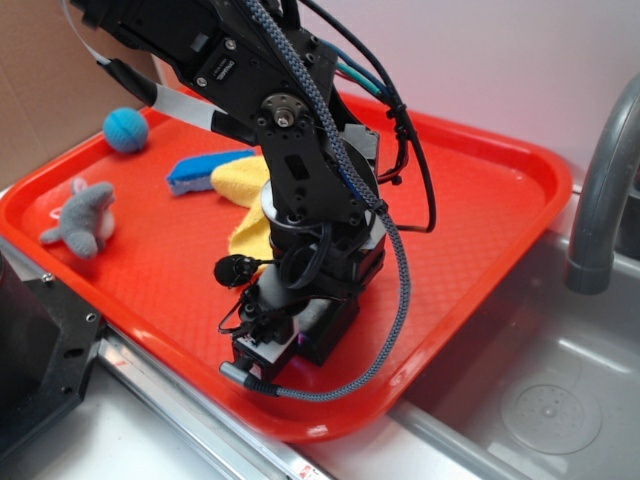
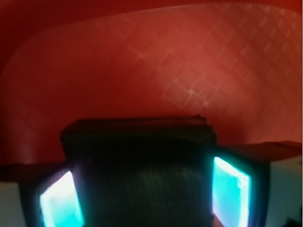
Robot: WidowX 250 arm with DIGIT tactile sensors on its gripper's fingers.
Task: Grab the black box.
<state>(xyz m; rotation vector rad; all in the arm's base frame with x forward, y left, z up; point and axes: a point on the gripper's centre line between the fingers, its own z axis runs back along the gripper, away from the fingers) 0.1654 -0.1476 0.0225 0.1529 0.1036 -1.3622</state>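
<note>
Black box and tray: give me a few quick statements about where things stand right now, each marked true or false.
1. The black box sits between the fingers of the hand. True.
2. The hand is over the grey sink. False: it is over the red tray.
3. The blue ball lies at the tray's far corner. True.
4. The grey plush toy is on top of the yellow cloth. False: it lies apart, directly on the tray.

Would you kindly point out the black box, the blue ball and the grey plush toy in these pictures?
black box (image 2: 138,165): wrist view, on its dark top between the lit finger pads.
blue ball (image 1: 126,129): exterior view, the middle of the ball.
grey plush toy (image 1: 85,217): exterior view, on its body.
</note>
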